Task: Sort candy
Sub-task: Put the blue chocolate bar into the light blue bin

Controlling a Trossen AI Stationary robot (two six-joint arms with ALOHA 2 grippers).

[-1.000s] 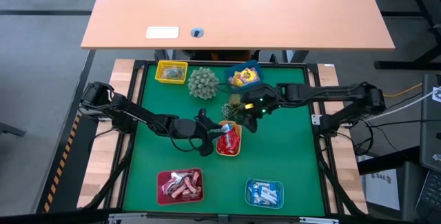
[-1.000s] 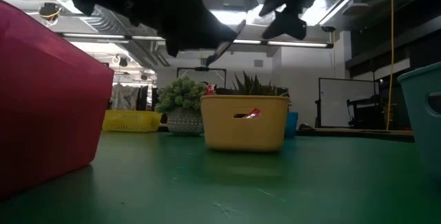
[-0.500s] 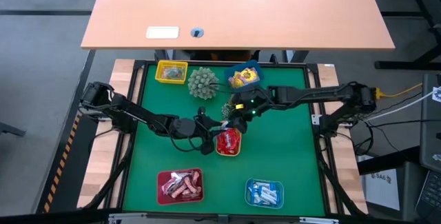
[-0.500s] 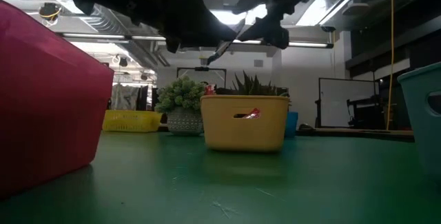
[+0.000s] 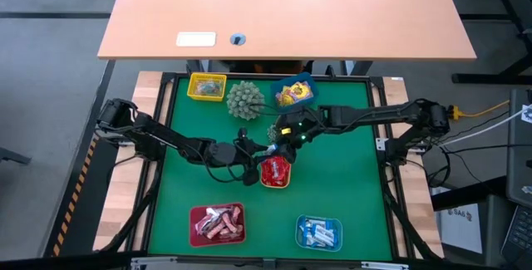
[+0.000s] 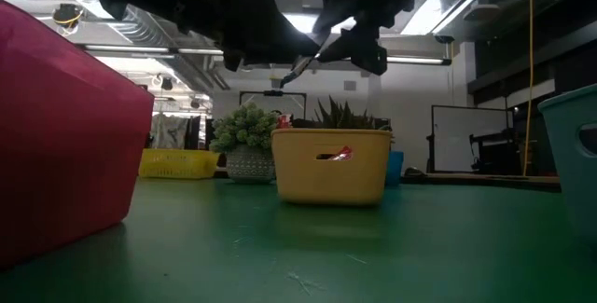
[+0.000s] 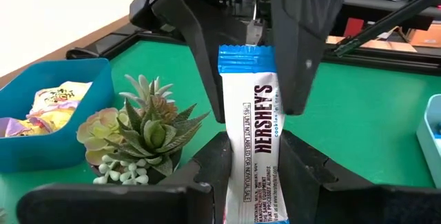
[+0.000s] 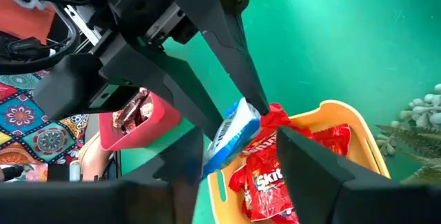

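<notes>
On the green worktop (image 5: pixel 349 187) my two arms meet above the yellow tray (image 5: pixel 276 173) of red candies (image 8: pixel 270 176), near the middle. Other trays stand around: a red tray (image 5: pixel 218 224) with brown-pink candies and a blue tray (image 5: pixel 319 233) with blue-white ones at the near side, a small yellow tray (image 5: pixel 207 86) and a dark blue tray (image 5: pixel 293 92) at the far side, beside two green plants (image 5: pixel 245 99). My left fingers (image 7: pixel 248 172) grip the lower end of a blue-white candy bar (image 7: pixel 249 138), holding it upright. My right fingers (image 7: pixel 241 79) stand on both sides of its upper end, still a little apart from it.
</notes>
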